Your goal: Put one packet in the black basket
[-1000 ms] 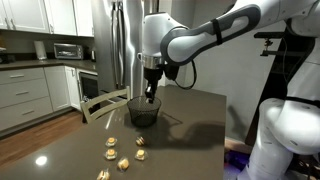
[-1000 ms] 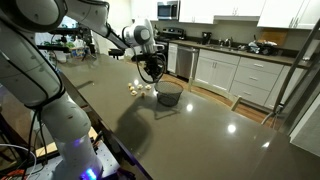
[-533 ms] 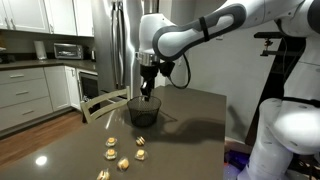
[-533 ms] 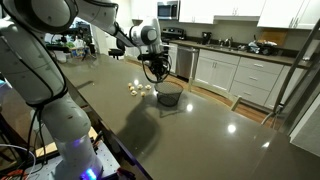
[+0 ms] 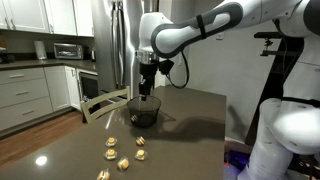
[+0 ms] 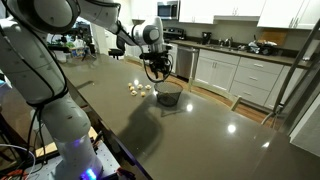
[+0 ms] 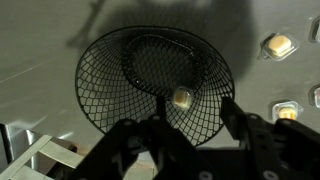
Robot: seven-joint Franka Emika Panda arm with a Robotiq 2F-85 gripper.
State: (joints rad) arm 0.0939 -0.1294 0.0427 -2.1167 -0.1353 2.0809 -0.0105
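We see the gripper (image 7: 180,120) hanging over the basket (image 7: 100,75), fingers spread wide and empty. A packet (image 7: 182,97) seems to lie inside it.

White rounded arm (image 5: 215,25) — dark joint bands, black gripper (image 5: 147,97).

The claw (image 7: 182,122) is showing up dark and blurry in the wrist view, with the bottom edge chopping off its lower part. Two packets are getting clipped by the right edge. In one exterior view a packet is showing through the mesh of the black basket (image 5: 144,112) (image 6: 169,95).
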